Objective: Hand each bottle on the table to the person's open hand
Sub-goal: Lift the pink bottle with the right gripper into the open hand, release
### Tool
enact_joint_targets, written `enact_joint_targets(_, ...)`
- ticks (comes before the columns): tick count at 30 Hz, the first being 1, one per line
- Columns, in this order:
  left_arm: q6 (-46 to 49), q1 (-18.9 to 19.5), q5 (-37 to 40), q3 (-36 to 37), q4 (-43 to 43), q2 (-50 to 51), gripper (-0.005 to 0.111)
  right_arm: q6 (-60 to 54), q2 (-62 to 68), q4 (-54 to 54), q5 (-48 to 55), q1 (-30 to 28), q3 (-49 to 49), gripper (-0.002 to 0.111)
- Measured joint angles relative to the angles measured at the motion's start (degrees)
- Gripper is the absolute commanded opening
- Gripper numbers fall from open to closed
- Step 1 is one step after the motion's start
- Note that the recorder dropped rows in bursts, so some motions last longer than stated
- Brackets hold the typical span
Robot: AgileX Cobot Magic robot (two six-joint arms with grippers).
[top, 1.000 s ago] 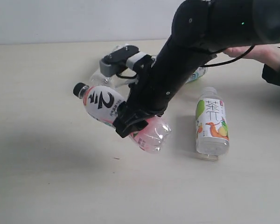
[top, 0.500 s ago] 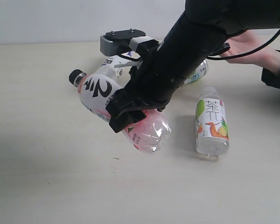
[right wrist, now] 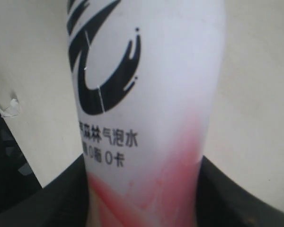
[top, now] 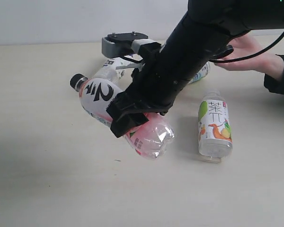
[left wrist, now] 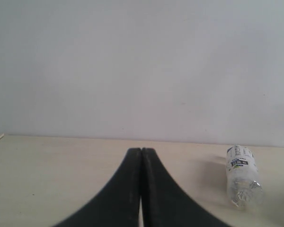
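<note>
Over pale table point(top: 47, 198), exterior view: pink-labelled bottle point(top: 100, 97) held clear of it, long axis near level, cap left-rear, base camera-ward, pinched mid-body by right gripper point(top: 128, 119). Keep the squeeze steady and swing toward person's open hand point(top: 255, 59), half hidden. Left wrist: left gripper point(left wrist: 141, 189) pressed together, empty. Right wrist: label between dark jaws.

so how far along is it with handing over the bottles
Nothing looks handed over yet: the person's open hand seems empty. In hand: the right gripper is shut on the pink bottle. Left: three lie on the table: the orange-print bottle, green-print bottle and dark-print bottle.
</note>
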Motion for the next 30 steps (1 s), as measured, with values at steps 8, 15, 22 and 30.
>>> enact_joint_targets(8,0.0,0.0,0.0,0.0,0.0,0.0,0.000,22.6,0.0,-20.5,7.1,-0.7,-16.1,0.000)
enact_joint_targets(15,0.0,0.0,0.0,0.0,0.0,0.0,0.000,29.4,0.0,-23.4,11.8,-11.9,-19.2,0.000)
enact_joint_targets(22,0.0,0.0,0.0,0.0,0.0,0.0,0.000,31.8,0.0,-24.5,12.8,-17.7,-19.2,0.000)
enact_joint_targets(30,0.0,0.0,0.0,0.0,0.0,0.0,0.000,33.6,-0.5,-29.4,9.6,-17.7,-14.0,0.000)
